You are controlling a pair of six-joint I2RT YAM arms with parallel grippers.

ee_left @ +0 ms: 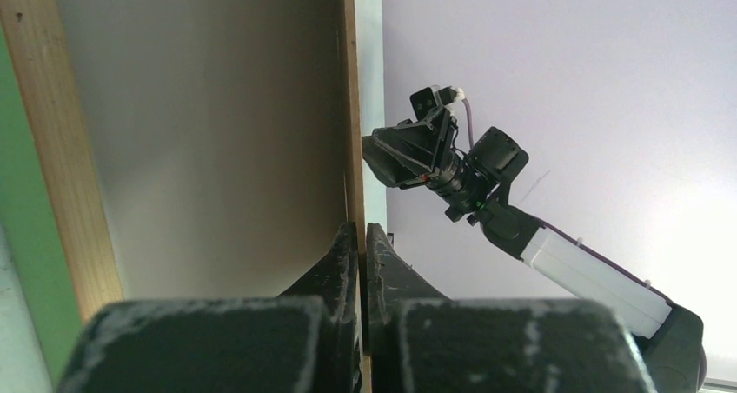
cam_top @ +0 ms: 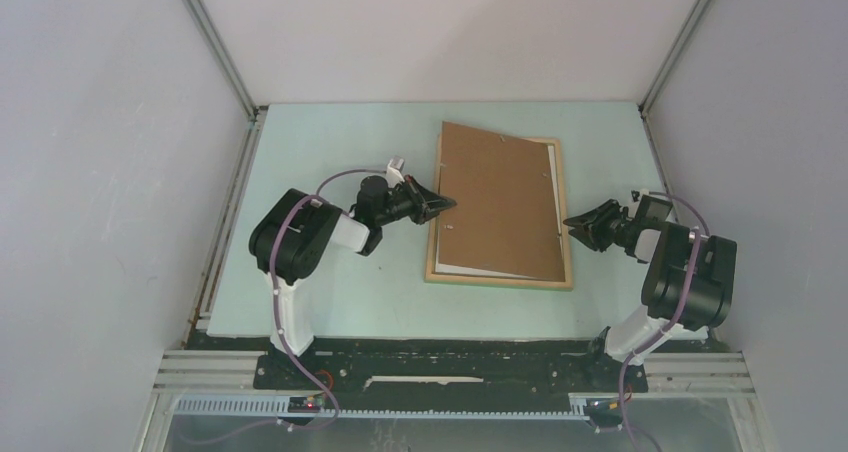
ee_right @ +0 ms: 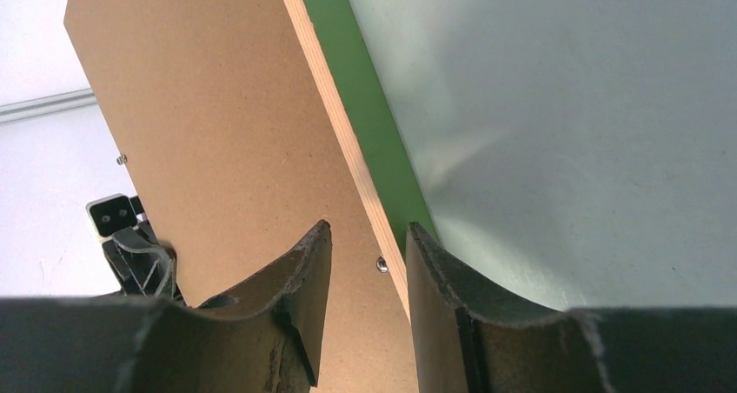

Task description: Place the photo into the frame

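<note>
Printed face of photo [cam_top: 500,197] — unseen

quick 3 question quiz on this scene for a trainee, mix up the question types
1. True or false: the photo lies picture side up.
2. The left gripper is: A open, B shut.
3. Fill in: over the frame, the photo lies ____ (square or skewed).

Key: 1 false, its brown back faces up. 2 B. 3 skewed.

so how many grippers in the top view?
2: the left gripper is shut at the frame's left edge; the right gripper, jaws apart, is at its right edge. Neither is hidden.
</note>
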